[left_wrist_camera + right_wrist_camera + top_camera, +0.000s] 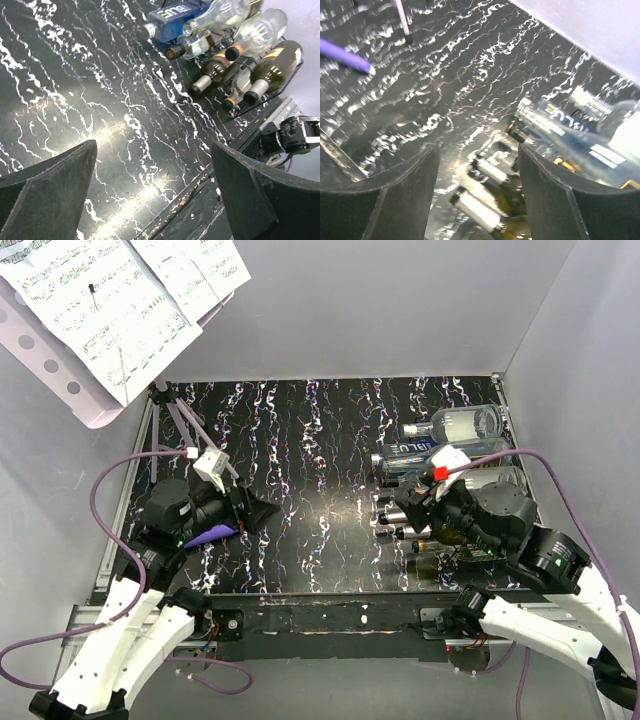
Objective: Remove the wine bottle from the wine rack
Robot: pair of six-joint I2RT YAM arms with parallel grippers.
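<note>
**Right tool poised, partly open, over bottle necks at the rack**

Seen from above, the wine rack [286, 84] sits at 3 o'clock on the dark marbled tabletop [320, 470]. It is packed with bottles lying on their sides, necks pointing toward 9 o'clock. A dark wine bottle [272, 65] with a pale foil neck lies in the lower tier. A blue bottle [415, 450] and clear bottles [465, 423] are stacked toward 12 o'clock.

The right tool [477, 152] hovers by the rack's open face, jaws partly open and holding nothing. Two foil-capped necks show between and below its fingers. The left tool [154, 147] is at 9 o'clock, wide open and also empty, well apart from the rack.

The step in hand looks like the approach to the grasp. To do it well:
- Centre the jaws on one neck only.
- Close fully before pulling, since the glass is likely slippery.
- Draw the bottle straight along its own axis toward 9 o'clock.
- Keep it level, so the neighbouring bottles and the wire are not dragged along.
</note>
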